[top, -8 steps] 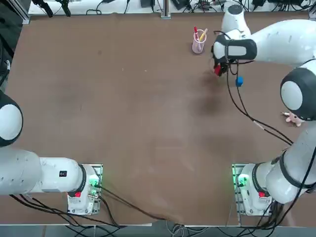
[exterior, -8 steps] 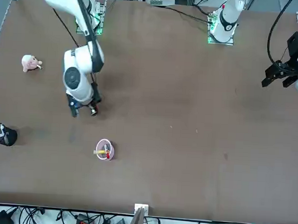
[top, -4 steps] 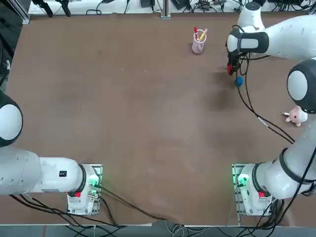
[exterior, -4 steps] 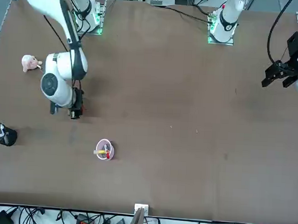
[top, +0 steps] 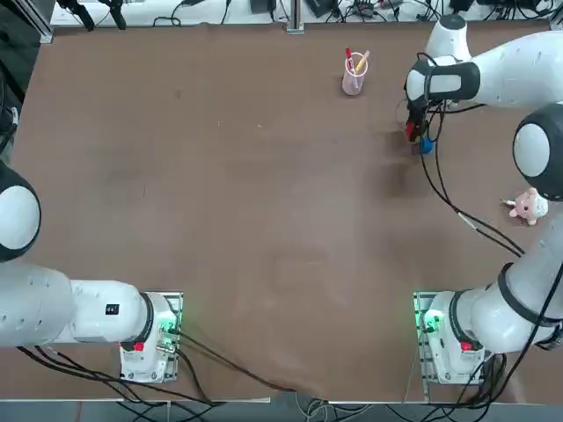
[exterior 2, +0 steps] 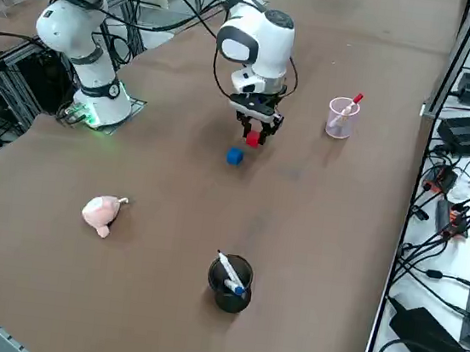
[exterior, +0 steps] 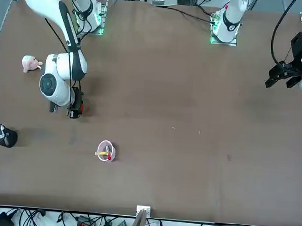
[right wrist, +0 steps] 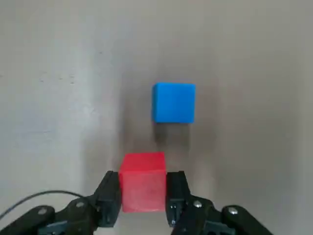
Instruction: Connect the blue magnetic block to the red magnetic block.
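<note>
The right gripper (right wrist: 145, 192) holds the red magnetic block (right wrist: 143, 183) snugly between its two fingers, over the far right part of the brown worktop (top: 246, 202). Just beyond the grip lies the blue magnetic block (right wrist: 175, 103), apart from the red one, a little to its right and slightly nearer the robot's bases. A visible gap separates the two blocks, and bare worktop surrounds the blue one.

Toward the far edge and left of the gripper stands a pale pink mesh pen cup (exterior 2: 339, 124) with a red pen (exterior 2: 353, 103) in it; the strip between cup and far edge is narrow. Farther to the right, well apart from the blocks, a black mesh cup (exterior 2: 230, 289) holds white markers (exterior 2: 231, 270). The pink plush toy (exterior 2: 102, 214) lies right of the blocks and closer to the bases, with open room between. To the gripper's left, the worktop runs broad and bare toward the left edge.
</note>
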Action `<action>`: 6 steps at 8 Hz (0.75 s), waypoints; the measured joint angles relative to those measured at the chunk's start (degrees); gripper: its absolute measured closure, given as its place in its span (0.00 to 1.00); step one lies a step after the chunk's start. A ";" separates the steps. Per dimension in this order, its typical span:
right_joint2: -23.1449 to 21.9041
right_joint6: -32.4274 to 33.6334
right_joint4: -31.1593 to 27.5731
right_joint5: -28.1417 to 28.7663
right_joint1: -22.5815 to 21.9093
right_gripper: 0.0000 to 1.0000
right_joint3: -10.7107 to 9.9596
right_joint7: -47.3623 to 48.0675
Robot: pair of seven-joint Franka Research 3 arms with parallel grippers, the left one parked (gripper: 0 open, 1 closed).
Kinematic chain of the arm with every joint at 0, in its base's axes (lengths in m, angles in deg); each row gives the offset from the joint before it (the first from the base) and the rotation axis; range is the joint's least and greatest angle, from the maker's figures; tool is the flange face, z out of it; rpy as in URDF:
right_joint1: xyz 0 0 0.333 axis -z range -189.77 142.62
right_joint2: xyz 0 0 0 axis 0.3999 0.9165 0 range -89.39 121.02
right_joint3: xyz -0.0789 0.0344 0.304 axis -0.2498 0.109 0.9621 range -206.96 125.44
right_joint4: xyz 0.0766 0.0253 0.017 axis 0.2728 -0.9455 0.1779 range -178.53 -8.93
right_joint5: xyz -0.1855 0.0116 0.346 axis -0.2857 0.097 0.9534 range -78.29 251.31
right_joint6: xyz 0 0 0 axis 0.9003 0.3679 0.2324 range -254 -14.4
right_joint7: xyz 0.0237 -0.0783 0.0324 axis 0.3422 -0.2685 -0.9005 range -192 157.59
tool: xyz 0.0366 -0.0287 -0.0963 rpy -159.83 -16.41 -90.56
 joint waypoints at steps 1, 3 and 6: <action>0.01 -0.59 -0.80 0.00 -0.01 0.52 0.02 0.00; 0.01 -2.56 -2.36 0.00 0.12 0.52 -0.01 0.00; 0.01 -5.09 -3.89 0.32 0.93 0.52 -0.05 0.01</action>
